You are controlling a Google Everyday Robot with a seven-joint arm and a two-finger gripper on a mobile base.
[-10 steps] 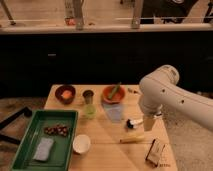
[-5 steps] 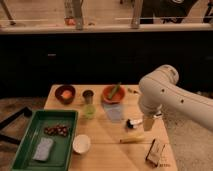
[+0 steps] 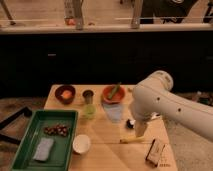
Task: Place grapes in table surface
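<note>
A dark bunch of grapes (image 3: 55,130) lies in the green tray (image 3: 30,155) at the table's front left. The white arm comes in from the right and bends down over the table's right half. My gripper (image 3: 141,131) hangs at its end well above the table surface, over a yellow stick-like object (image 3: 134,140), far to the right of the grapes. Nothing shows between its fingers.
The tray also holds a grey-blue sponge (image 3: 43,149). On the wooden table (image 3: 105,132) stand a red bowl (image 3: 65,93), a dark cup (image 3: 88,96), a green cup (image 3: 89,111), an orange bowl with greens (image 3: 113,93), a white bowl (image 3: 81,144), a clear bag (image 3: 113,113) and a brown packet (image 3: 155,151).
</note>
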